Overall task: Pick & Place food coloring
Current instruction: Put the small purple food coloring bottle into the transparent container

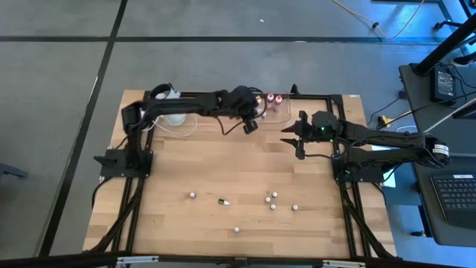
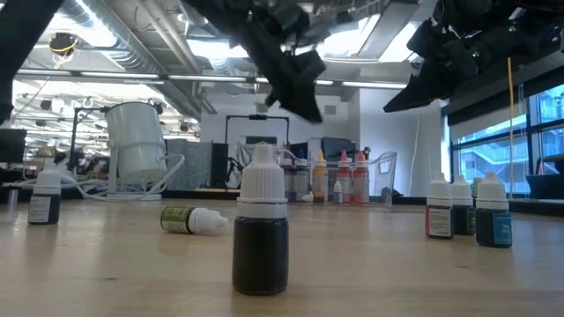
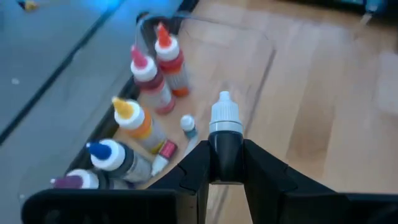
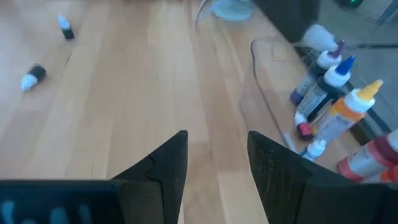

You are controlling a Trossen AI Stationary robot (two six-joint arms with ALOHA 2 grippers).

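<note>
Grey floor (image 1: 59,112) surrounds the wooden table (image 1: 223,171), crossed by dark seams. Side desk (image 1: 446,201) on the right arm's side carries a keyboard (image 1: 455,195). Low view: open industrial ceiling with exposed ducts (image 2: 132,53) and bright strip lights (image 2: 344,40); large windows (image 2: 493,150) at right show daylight.
</note>
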